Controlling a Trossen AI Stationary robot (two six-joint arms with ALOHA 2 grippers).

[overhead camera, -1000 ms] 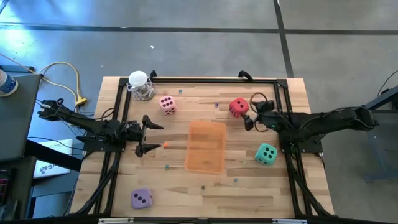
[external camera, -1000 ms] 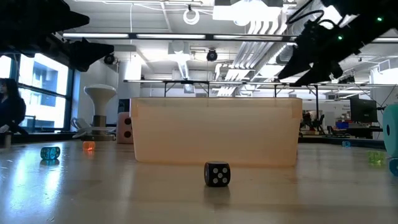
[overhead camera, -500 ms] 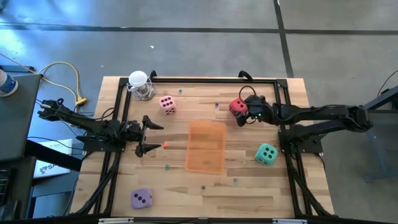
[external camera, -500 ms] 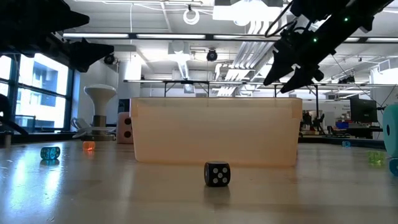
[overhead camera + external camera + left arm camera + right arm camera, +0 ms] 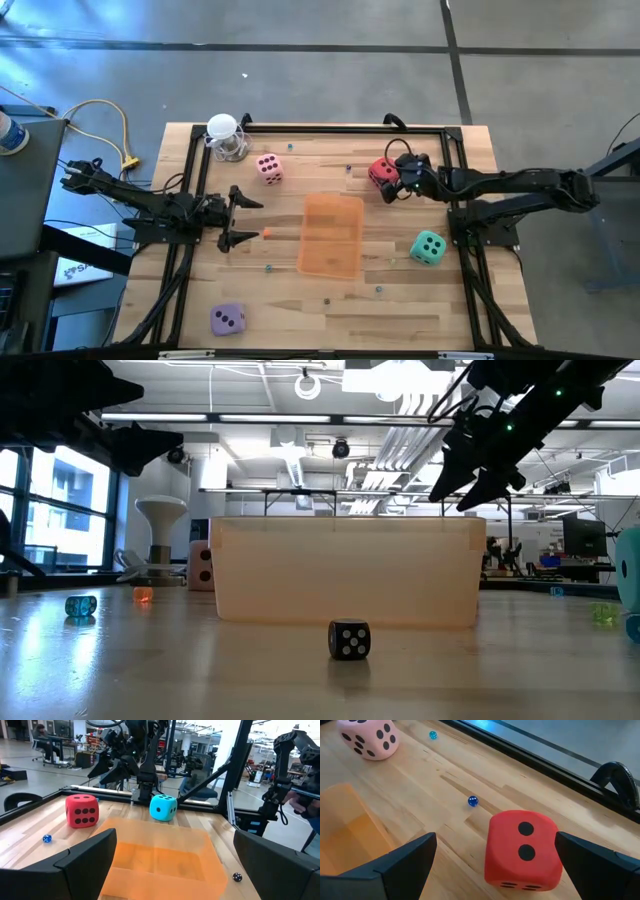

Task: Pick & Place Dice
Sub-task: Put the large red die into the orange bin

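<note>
Dice lay scattered over the table (image 5: 330,310), which carried everything else, four soft cubes well apart from each other. At the middle sat the orange tray (image 5: 332,235), flat and translucent, with nothing in it. My left arm waited at the table's left edge, my left gripper (image 5: 238,220) beside the tray's left side with its fingers spread wide and holding nothing; through its wrist camera I looked across the tray at the red die and the teal die beyond it. My right arm reached in from the right edge toward the far side of the table, and my right gripper (image 5: 401,180) hung above the wood just beside the red die (image 5: 382,171), fingers (image 5: 395,865) wide apart and not touching it; in the right wrist view that die sat between my two fingers, two pips on its upper face. From table height the right gripper (image 5: 480,455) showed raised above the tray's far wall. The teal die (image 5: 428,248) rested near the right edge, to the right of the tray. The pink die (image 5: 268,168) lay toward the far left, near a small white stand (image 5: 224,135) at the far left corner. The purple die (image 5: 227,320) sat alone by the near left corner. Smallest of all were tiny dice dotted over the wood: a blue one (image 5: 473,801) close to the red die and a black one (image 5: 349,639) in front of the tray.
</note>
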